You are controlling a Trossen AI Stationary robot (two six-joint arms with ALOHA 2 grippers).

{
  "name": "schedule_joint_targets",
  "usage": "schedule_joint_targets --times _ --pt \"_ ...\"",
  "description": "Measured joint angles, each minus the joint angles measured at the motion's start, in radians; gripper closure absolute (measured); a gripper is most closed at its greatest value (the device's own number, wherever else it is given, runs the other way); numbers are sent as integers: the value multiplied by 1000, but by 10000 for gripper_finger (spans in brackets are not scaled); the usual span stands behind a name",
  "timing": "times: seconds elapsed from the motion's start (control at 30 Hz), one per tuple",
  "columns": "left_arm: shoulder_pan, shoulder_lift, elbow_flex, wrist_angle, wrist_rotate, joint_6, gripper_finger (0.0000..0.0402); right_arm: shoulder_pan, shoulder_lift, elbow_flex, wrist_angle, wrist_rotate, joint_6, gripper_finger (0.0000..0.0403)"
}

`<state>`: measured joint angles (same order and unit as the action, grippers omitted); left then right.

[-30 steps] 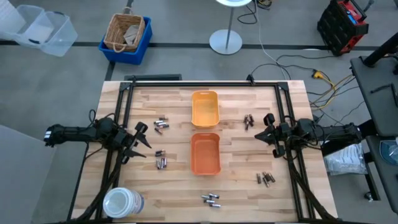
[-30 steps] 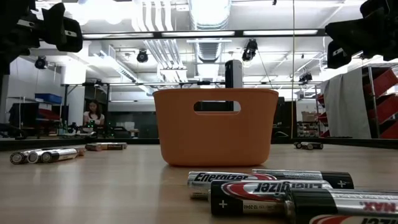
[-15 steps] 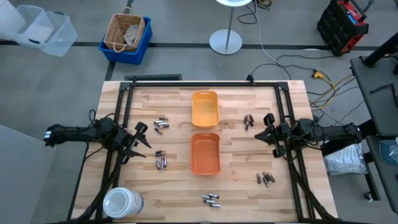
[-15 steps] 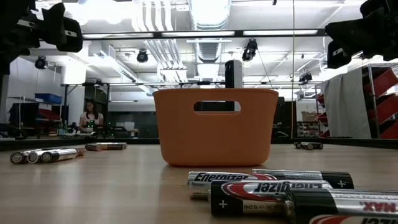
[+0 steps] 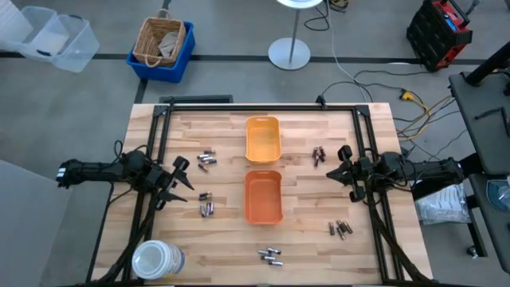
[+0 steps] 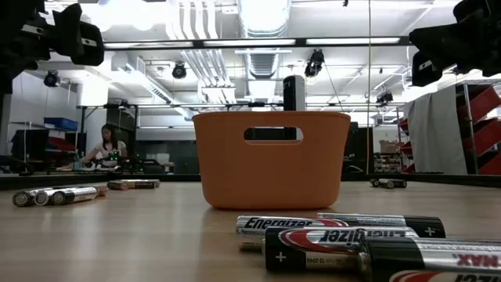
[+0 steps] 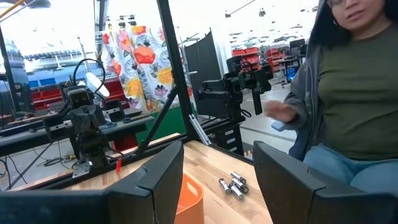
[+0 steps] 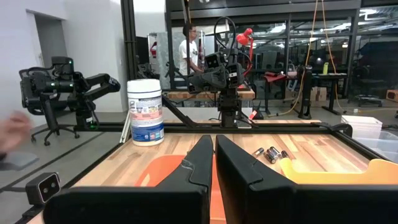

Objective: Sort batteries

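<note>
Overhead, batteries (image 5: 206, 159) scattered round two trays (image 5: 262, 195), left gripper (image 5: 180, 180) parted wide and empty, right gripper (image 5: 344, 167) nearly closed, empty.

Table centre: you have two trays in line, the far tray (image 5: 263, 139) toward the table's back edge, the near tray (image 5: 263, 196) just in front of it.
Left of the trays: you see one cluster of batteries (image 5: 206, 159) beside the far tray and another (image 5: 205, 204) beside the near tray.
Right of the trays: one cluster (image 5: 319, 155) lies beside the far tray, another (image 5: 340, 229) nearer the front right corner.
Front: a cluster (image 5: 271, 255) lies before the near tray.
Front left corner: a jar (image 5: 156, 260) stands there.
Left gripper (image 5: 180, 182): at the left edge, just outside the left clusters.
Right gripper (image 5: 344, 167): at the right edge, near the right rear cluster.
</note>
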<state>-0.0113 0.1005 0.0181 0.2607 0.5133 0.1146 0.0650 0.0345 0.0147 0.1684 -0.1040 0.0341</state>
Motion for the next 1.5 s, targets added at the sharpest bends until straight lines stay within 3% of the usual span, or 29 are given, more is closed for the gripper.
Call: schedule_joint_targets --times 0.23,0.5,0.6,0.77,1.07,1.5 --pt "0 0 0 0 0 0 224 0 0 0 -8 0 -54 390" --pt "0 0 0 0 -4 36 224 0 0 0 -8 0 -244 390" --pt "0 0 0 0 -6 68 224 0 0 0 -8 -1 -193 390" --pt "0 0 0 28 -6 19 224 0 0 0 4 0 58 390" --pt "0 0 0 224 -6 -48 224 0 0 0 122 0 146 390" --pt "0 0 0 287 -6 -84 224 0 0 2 113 0 172 390"
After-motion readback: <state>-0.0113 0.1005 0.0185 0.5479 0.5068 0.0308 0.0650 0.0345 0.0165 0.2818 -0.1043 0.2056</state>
